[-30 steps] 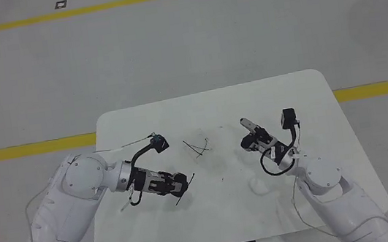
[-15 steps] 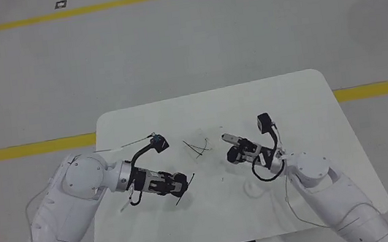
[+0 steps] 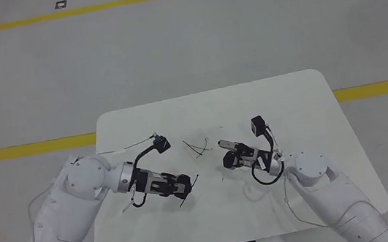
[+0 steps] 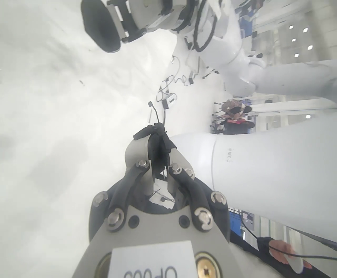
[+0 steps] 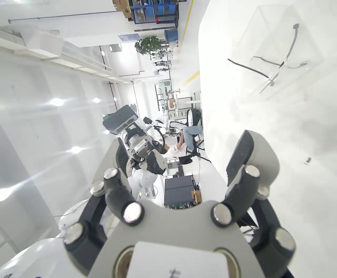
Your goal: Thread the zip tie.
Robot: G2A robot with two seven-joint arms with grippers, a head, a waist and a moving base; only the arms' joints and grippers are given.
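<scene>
A clear tray (image 5: 242, 34) sits on the white table (image 3: 287, 101) ahead of the right gripper's fingertips. It is shallow and straight-walled, so transparent that its edges show only as faint lines. In it lie the loose zip ties (image 5: 273, 63), a few thin black strips crossed over one another. From above, this little heap lies beyond both grippers and roughly between them, touching neither. The right gripper (image 5: 181, 147) is spread wide with nothing between its jaws. Its fingers are smooth grey metal with black ribbed pads (image 5: 237, 155) on their inner faces, hinged on black links with bright round pins. The left gripper (image 4: 158, 139) is clamped on the zip tie (image 4: 155, 115), a narrow black plastic strip. It sticks out straight past the fingertips and ends in a small square head. The tips that pinch it are wrapped in crumpled black material, like cloth or tape. In the top view the strip crosses those tips at a slant, well above the table. The right gripper faces the left one across a gap, well apart from it. A small dark speck (image 5: 306, 159) lies on the matt tabletop just beside the right gripper's outer finger.
</scene>
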